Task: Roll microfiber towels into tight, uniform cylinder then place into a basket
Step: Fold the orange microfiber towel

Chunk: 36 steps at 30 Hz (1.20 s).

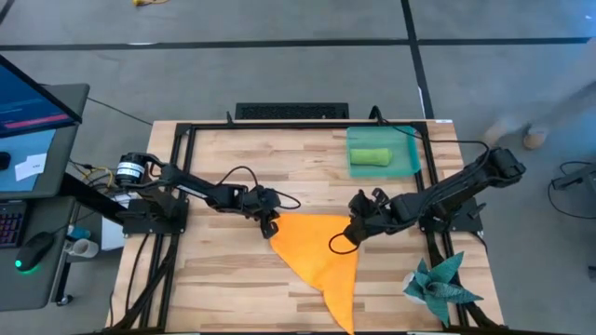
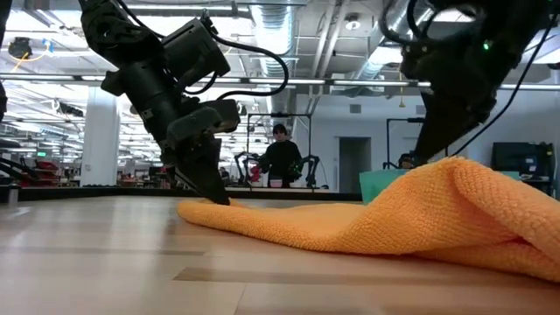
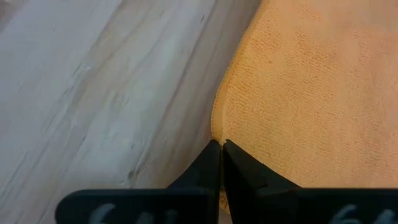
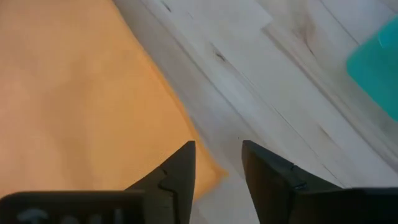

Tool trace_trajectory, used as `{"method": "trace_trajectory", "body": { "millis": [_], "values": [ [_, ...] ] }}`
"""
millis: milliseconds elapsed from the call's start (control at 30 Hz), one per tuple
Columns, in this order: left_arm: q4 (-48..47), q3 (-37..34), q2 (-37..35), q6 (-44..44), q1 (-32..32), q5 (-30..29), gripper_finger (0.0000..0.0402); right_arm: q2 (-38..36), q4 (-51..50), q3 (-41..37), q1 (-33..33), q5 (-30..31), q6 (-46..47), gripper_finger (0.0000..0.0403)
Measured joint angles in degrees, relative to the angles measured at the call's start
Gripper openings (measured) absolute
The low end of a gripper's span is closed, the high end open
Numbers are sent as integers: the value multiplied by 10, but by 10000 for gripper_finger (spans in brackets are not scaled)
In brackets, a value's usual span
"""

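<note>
Your left fingers (image 3: 221, 163) are clenched on the corner of the orange towel (image 1: 321, 256) spread across the bench (image 1: 223, 288), your right fingers (image 4: 217, 168) hang released over its other edge, and the green towel (image 1: 370, 156) sits rolled in the basket (image 1: 410, 149).

Light wooden table (image 1: 223, 270) carrying a spread orange towel (image 1: 321, 256), a teal tray (image 1: 410, 154) and a spiky teal plant (image 1: 440, 284).
</note>
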Motion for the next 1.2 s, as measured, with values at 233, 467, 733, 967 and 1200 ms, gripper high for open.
{"method": "trace_trajectory", "body": {
  "millis": [233, 467, 733, 967, 1200],
  "values": [
    [-4, 0, 0, 0, 0, 0, 0, 0, 5, -22, -14, -4, 15, 179],
    [-4, 0, 0, 0, 0, -1, 0, 15, 16, -22, -18, -32, 15, 181],
    [-8, 0, -1, 0, 0, -2, 0, 88, 43, -23, -33, -102, -45, 182],
    [-9, 0, -1, 0, 0, -2, 0, 119, 48, -18, -66, -123, -65, 172],
    [-11, 0, -1, 0, 0, -2, 0, 96, 49, -20, -72, -126, -80, 144]
  ]
}}
